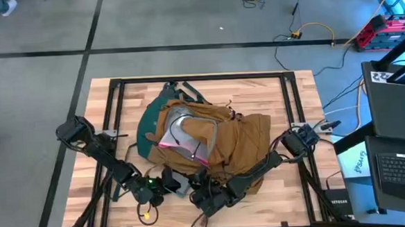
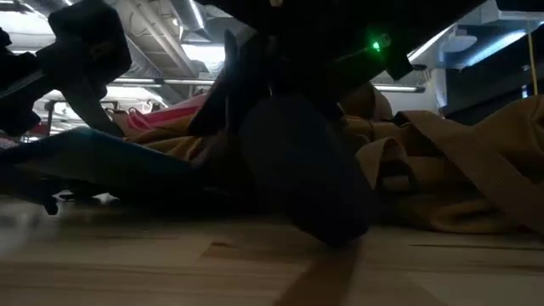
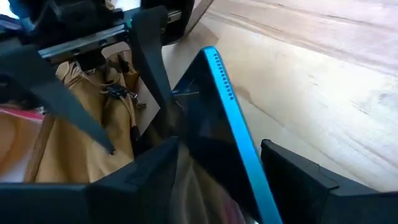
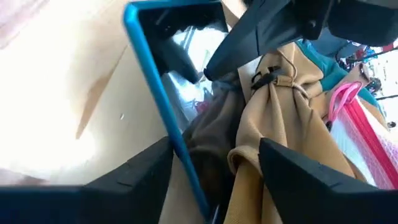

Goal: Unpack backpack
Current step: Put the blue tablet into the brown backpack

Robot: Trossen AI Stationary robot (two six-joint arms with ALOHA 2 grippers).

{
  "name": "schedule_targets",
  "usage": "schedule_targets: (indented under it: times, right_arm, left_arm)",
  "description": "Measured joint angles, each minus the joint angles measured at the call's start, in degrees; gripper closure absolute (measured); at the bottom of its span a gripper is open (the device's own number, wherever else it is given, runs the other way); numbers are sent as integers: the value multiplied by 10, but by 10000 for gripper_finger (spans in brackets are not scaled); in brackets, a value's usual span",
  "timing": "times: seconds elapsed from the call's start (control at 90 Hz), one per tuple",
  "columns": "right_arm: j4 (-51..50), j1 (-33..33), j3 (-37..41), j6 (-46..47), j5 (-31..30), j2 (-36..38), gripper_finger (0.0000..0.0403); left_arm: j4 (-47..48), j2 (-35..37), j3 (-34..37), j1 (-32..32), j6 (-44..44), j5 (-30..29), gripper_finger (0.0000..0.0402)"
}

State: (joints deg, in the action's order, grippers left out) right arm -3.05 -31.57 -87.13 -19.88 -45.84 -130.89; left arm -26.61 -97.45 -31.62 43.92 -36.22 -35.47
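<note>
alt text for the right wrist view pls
A flat blue-edged tablet with a dark glossy screen stands between the right gripper's open fingers, beside the bunched tan backpack. A pink-edged pouch shows behind, over a pale wooden table.

The backpack (image 1: pixel 231 136) is tan-brown over most of its fabric, with a dark teal-green panel (image 1: pixel 154 119) on its left side and a grey lining (image 1: pixel 182 121) showing at the opening. A pouch edge (image 1: pixel 190 150) across the opening is bright pink. A flat tablet (image 3: pixel 211 124) has a dark glossy face and a vivid blue rim. The table (image 1: pixel 299 94) is pale wood with plank stripes, crossed by a black frame (image 1: pixel 115 104). Both arms are black; a small green light (image 1: pixel 150 179) glows on the left one.
</note>
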Motion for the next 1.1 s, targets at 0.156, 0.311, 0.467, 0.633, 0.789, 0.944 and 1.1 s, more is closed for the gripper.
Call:
schedule_targets:
  times: [0.156, 0.311, 0.467, 0.633, 0.789, 0.944, 1.1]
  right_arm:
    - [0, -1, 0, 0, 3, 0, 252]
    - [-1, -2, 0, 0, 3, 1, 278]
    - [1, -2, -2, 1, 3, 3, 298]
    - [0, -5, -3, 1, -4, 3, 299]
    - [-46, -20, -43, -7, -30, 3, 299]
    - [-115, -43, -106, -10, -72, 3, 299]
    - [-167, -68, -157, -10, -135, 2, 299]
  left_arm:
    - [4, 0, 0, -1, 31, -50, 211]
    - [3, 0, 0, -4, 48, -65, 279]
    - [-1, 1, 0, -5, 53, -79, 348]
    - [-4, 5, -5, 9, 47, -99, 378]
    - [10, 6, -39, 49, 27, -147, 384]
    - [22, 8, -76, 85, 4, -197, 385]
    - [58, 9, -117, 115, -5, -260, 385]
